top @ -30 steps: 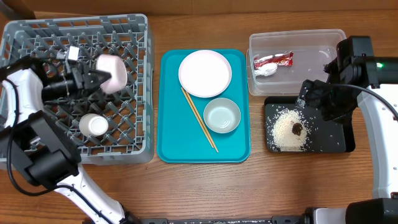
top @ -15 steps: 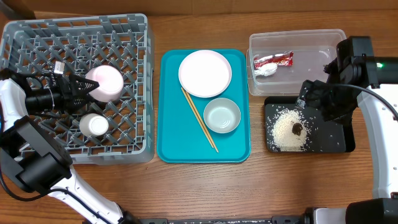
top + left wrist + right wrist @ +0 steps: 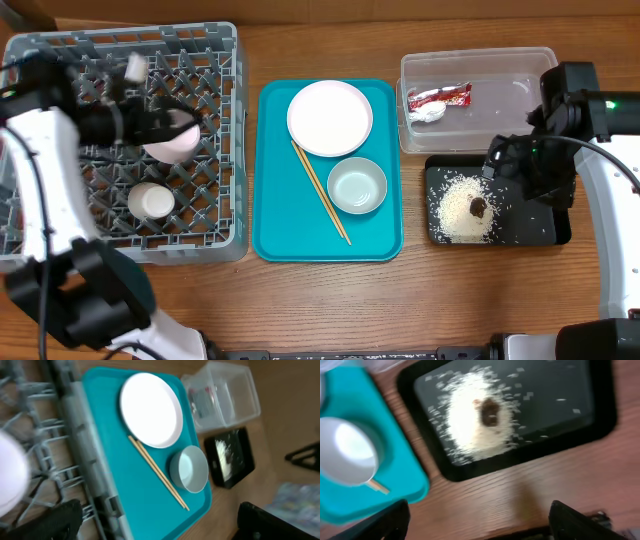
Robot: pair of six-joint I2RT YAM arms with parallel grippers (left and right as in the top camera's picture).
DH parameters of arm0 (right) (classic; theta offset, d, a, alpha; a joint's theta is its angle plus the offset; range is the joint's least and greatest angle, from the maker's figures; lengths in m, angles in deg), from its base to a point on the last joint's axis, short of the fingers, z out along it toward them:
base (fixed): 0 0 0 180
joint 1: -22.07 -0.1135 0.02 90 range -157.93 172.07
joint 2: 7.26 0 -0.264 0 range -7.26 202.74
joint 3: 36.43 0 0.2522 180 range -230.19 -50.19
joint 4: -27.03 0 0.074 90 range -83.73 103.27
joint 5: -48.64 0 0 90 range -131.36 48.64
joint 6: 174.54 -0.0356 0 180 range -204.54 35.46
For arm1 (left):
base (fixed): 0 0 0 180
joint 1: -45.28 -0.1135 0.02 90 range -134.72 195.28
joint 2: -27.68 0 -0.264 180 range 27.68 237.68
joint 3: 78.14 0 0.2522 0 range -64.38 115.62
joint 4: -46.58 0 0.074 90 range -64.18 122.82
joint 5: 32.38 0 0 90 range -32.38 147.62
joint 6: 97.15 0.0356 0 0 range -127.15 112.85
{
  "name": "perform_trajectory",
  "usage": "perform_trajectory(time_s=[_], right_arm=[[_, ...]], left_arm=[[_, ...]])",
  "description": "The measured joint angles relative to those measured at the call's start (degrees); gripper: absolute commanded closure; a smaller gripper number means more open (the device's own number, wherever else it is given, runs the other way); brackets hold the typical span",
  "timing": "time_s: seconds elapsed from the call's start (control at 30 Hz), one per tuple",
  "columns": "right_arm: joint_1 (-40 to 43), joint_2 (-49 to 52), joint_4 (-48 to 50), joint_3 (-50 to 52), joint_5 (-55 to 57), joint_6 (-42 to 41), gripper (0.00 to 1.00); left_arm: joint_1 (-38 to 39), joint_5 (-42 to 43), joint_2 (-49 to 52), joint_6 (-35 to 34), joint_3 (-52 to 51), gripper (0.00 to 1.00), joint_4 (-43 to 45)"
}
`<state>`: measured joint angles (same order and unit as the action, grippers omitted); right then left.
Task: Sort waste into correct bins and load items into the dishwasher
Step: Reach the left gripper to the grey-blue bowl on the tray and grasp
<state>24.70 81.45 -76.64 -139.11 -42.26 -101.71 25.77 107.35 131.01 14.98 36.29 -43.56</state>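
Note:
The pale pink saucer (image 3: 168, 143) lies in the grey dishwasher rack (image 3: 60, 70) beside the small white cup (image 3: 150, 202). My left gripper (image 3: 180, 117) hovers over the saucer, open and empty; its wrist view looks across the rack's wall (image 3: 75, 415) at the white plate (image 3: 151, 409), chopsticks (image 3: 159, 473) and bowl (image 3: 189, 468). Those three rest on the teal tray (image 3: 280, 220). The clear tub (image 3: 500, 70) holds the wrapper (image 3: 438, 97) and tissue (image 3: 430, 114). Rice (image 3: 462, 212) and a brown lump (image 3: 479, 207) sit in the black tray (image 3: 535, 225). My right gripper (image 3: 497, 160) hangs open over that tray's far edge.
In the right wrist view the black tray's rim (image 3: 605, 415) lies above bare wood, with the teal tray's corner (image 3: 395, 460) and the bowl (image 3: 350, 452) at left. The rack's walls stand well below the left gripper.
My left gripper opened and let go of the pink saucer, which now lies in the rack; that arm then swung up and back. The right gripper shifted slightly.

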Motion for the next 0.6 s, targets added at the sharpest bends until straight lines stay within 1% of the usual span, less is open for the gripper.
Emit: perform_trajectory(time_s=[0.1, 0.17, 0.3, 0.43, 0.47, 0.53, 0.6], right_arm=[[0.48, 0.00, 0.11, 0.00, 1.81, -1.57, 0.05], [1.42, 0.00, 0.28, 0.00, 2.49, -2.43, 0.00], [4.39, 0.00, 0.66, 0.00, 2.03, -3.08, 0.00], [9.27, 0.00, 1.11, 0.00, -0.92, -3.37, 0.00], [10.86, 0.00, 1.25, 0.00, -1.75, -3.34, 0.00], [14.08, 0.00, 1.46, 0.00, -4.13, -2.75, 0.00], [16.68, 0.00, 1.42, 0.00, -6.32, -2.14, 0.00]], left_arm=[[8.00, -5.75, -1.84, -3.91, 0.00, 0.00, 1.46], [13.99, -10.14, -1.97, -7.32, 0.00, 0.00, 2.73], [25.55, -19.78, -1.95, -13.79, 0.00, 0.00, 4.92], [36.26, -26.84, -1.95, -17.46, 0.00, 0.00, 6.69], [38.40, -27.71, -1.95, -17.81, 0.00, 0.06, 7.08], [42.51, -29.00, -1.95, -18.95, 0.00, 0.12, 7.87], [46.53, -30.45, -1.95, -19.47, 0.00, 0.12, 8.76]])
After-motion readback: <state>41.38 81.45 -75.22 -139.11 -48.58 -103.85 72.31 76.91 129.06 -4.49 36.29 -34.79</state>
